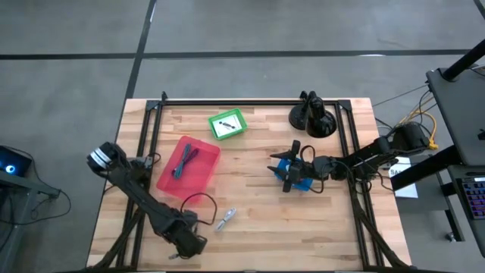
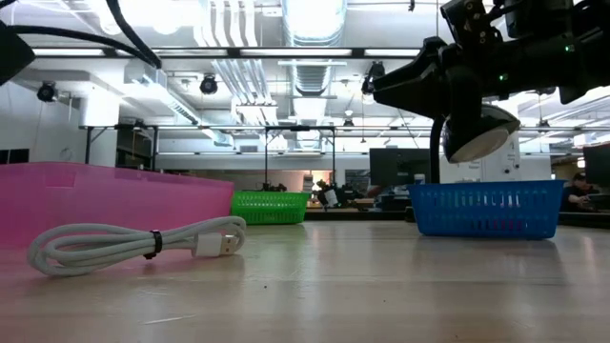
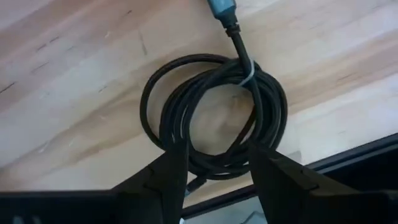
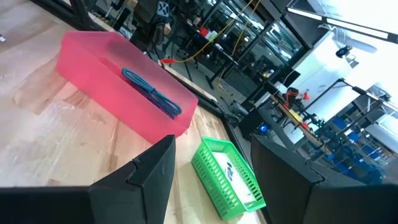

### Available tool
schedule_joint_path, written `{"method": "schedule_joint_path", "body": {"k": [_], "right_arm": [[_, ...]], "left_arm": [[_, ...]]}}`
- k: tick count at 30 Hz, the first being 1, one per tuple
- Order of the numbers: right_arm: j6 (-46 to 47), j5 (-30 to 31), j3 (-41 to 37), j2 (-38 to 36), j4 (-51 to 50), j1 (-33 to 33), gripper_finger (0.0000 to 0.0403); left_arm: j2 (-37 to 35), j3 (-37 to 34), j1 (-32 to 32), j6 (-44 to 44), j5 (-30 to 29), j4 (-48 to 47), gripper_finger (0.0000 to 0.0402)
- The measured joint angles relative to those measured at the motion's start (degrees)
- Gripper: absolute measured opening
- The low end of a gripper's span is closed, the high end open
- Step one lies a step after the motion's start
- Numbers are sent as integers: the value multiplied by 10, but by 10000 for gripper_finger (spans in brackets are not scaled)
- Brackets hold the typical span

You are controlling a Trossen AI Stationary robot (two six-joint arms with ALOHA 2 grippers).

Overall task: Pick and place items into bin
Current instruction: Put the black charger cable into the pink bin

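A black coiled cable (image 3: 214, 115) lies flat on the wooden table near its front left. My left gripper (image 3: 217, 158) points down over it, open, with one fingertip over each side of the coil's nearer part; in the high view it is beside the cable (image 1: 198, 203). My right gripper (image 1: 291, 167) hangs level and open over a blue basket (image 1: 297, 176), with nothing between its fingers (image 4: 155, 168). The pink bin (image 1: 204, 171) holds a teal coiled cable (image 4: 152, 93). A white coiled cable (image 2: 133, 243) lies near the front edge. My left gripper comes at the black cable from above, its open fingers (image 3: 174, 168) over the coil's strands (image 3: 205, 168). I cannot tell whether they touch the cable. The coil lies flat on the table.
A green basket (image 1: 228, 124) with a white item stands at the back middle. A black stand (image 1: 311, 117) is at the back right. Black frame rails (image 1: 148, 144) run along the table's sides. Bare wood lies between the bin and the blue basket.
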Motion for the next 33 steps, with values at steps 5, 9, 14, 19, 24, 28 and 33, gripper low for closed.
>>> {"method": "schedule_joint_path", "body": {"k": [5, 9, 14, 19, 24, 28, 33], "right_arm": [[0, 0, 0, 0, 0, 0, 196], [0, 0, 0, 0, 0, 0, 196], [0, 0, 0, 0, 0, 0, 196], [0, 0, 0, 0, 0, 0, 196], [0, 0, 0, 0, 0, 0, 196], [1, 0, 0, 0, 0, 0, 196], [2, 0, 0, 0, 0, 0, 196]], "left_arm": [[18, -11, -1, 1, 0, 4, 152], [30, -25, -1, 22, 8, 6, 152], [41, -33, -1, 75, 9, 7, 152], [49, -37, -1, 118, 22, 10, 137], [49, -37, 0, 153, 35, 6, 71], [46, -32, 0, 188, 51, 17, 12], [37, -17, -1, 240, 67, 18, 4]]}}
